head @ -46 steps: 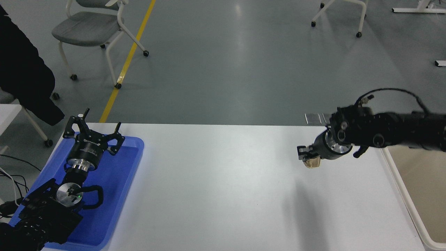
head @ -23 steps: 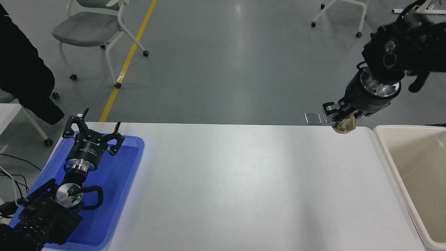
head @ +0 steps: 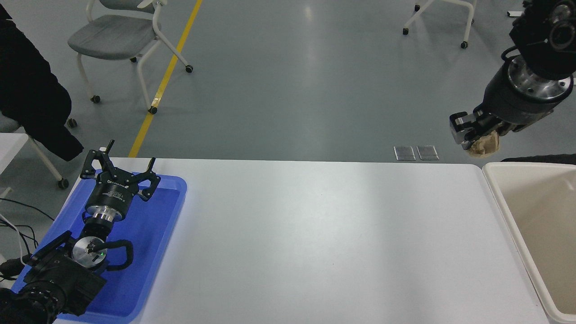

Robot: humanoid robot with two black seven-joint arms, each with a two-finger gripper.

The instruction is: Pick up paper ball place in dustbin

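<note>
While white table (head: 315,234) lies bare, grey floor (head: 292,81) beyond, wheeled chair (head: 121,42).

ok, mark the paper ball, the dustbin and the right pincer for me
paper ball (head: 487,145): head view, tan wad below the pincer.
dustbin (head: 498,192): head view, left rim.
right pincer (head: 472,135): head view, between fingertips, shut on the ball.

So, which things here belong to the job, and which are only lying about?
Job:
- paper ball, held in the right end effector
- dustbin

Lying about:
- blue tray, under the parked left end effector
- grey chair
</note>
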